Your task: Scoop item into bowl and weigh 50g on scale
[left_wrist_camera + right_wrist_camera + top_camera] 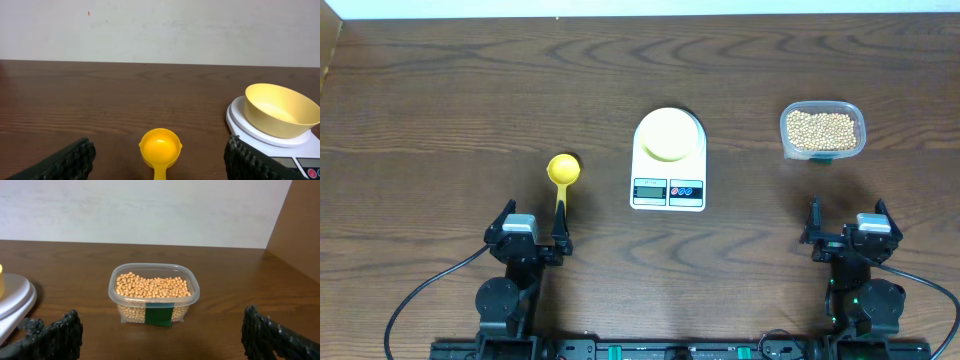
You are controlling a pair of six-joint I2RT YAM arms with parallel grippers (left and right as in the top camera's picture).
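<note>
The pale yellow bowl sits empty on the white scale at mid table; both show in the left wrist view, bowl on scale. The tan beans fill a clear plastic container at the far right, also in the right wrist view. A bright yellow scoop lies left of the scale, handle toward me; its empty cup is beyond my open left gripper. My right gripper is open and empty, well short of the container.
The container has a green label on its near side. The scale's edge shows at the left of the right wrist view. A wall runs along the table's far edge, and a wooden panel stands at the far right.
</note>
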